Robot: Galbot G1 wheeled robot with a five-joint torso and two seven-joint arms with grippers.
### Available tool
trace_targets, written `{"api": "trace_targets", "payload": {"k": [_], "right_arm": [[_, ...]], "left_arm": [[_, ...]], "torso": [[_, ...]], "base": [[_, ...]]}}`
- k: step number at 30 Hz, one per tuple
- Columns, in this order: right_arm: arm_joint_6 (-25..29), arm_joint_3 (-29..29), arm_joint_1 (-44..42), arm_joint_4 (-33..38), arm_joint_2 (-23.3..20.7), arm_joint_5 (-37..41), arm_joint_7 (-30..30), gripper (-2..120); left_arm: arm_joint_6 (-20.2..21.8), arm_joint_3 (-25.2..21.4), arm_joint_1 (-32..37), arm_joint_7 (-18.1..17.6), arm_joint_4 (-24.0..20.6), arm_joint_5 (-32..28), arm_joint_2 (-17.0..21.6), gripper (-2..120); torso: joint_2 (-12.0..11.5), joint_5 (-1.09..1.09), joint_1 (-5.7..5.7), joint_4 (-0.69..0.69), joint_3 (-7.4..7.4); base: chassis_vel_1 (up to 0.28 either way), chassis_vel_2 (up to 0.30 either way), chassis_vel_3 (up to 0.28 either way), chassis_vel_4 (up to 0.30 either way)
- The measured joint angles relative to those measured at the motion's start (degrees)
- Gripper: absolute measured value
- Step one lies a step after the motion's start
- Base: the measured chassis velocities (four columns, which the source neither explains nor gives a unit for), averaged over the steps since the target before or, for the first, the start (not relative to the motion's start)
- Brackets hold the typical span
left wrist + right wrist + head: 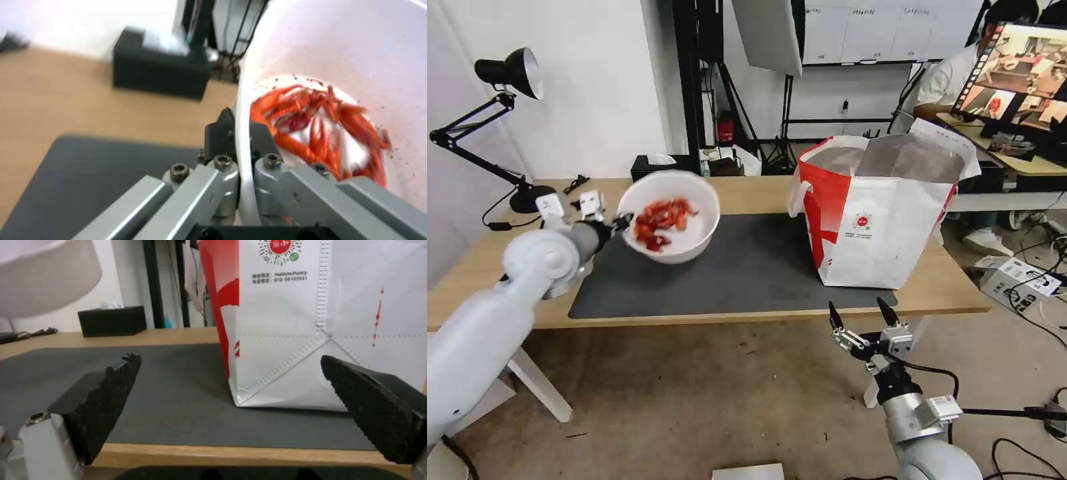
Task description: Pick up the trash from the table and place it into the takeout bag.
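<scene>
My left gripper (622,221) is shut on the rim of the white round bowl of red shells (670,215), holding it tilted in the air above the left part of the dark mat (740,273). In the left wrist view the fingers (222,133) pinch the bowl's rim (245,150) with the shells (320,133) just inside. The takeout bag (880,213) stands open on the right end of the table (760,193), its foil lining showing. My right gripper (859,315) hangs open just in front of the table's front edge, facing the bag (320,323).
A black tissue box (657,165) sits at the table's back edge behind the bowl. A black desk lamp (510,73) stands at the far left. Cables and a box (1017,277) lie on the floor to the right.
</scene>
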Motion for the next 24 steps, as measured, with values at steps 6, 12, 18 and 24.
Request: {"api": "trace_targets", "payload": {"k": [6,12,18,24], "right_arm": [[0.0,0.0,0.0,0.0,0.0,0.0,0.0,100],[0.0,0.0,0.0,0.0,0.0,0.0,0.0,100],[0.0,0.0,0.0,0.0,0.0,0.0,0.0,100],[0.0,0.0,0.0,0.0,0.0,0.0,0.0,100]], "left_arm": [[-0.4,7.8,-11.4,-1.2,4.3,0.0,-4.8,0],[-0.5,14.8,-19.4,-2.6,7.6,-0.6,-8.4,0],[-0.6,18.3,-25.1,-4.1,11.1,-1.2,-14.2,0],[-1.2,19.8,-30.2,-7.0,14.7,-3.5,-20.1,0]], "torso": [[0.0,0.0,0.0,-0.01,0.0],[0.0,0.01,0.0,-0.01,0.0],[0.0,-0.01,0.0,0.0,0.0],[0.0,0.01,0.0,-0.01,0.0]], "base": [[0.0,0.0,0.0,0.0],[0.0,0.0,0.0,0.0],[0.0,0.0,0.0,0.0],[0.0,0.0,0.0,0.0]]}}
